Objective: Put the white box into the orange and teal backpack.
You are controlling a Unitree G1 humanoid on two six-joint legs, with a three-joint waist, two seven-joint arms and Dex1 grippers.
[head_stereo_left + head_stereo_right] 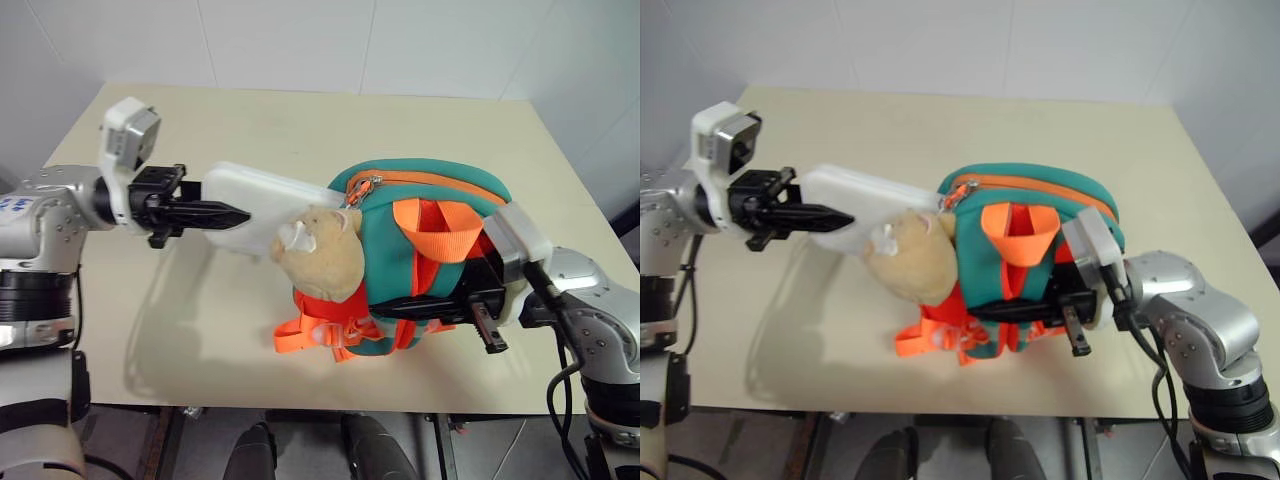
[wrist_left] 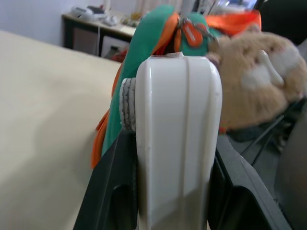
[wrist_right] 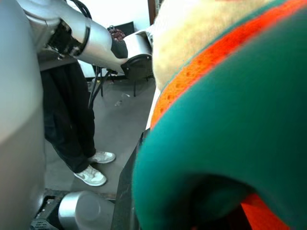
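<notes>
The white box [image 1: 262, 205] was clamped in the left gripper [image 1: 215, 213], its far end at the orange and teal backpack [image 1: 440, 250] opening. The backpack was pinched in the closed right gripper [image 1: 440, 305].

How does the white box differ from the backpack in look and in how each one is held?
The white box is flat, hard and plain; the backpack is bulging, soft, teal and orange. The left gripper holds the box above the table; the right gripper grips the backpack on it.
</notes>
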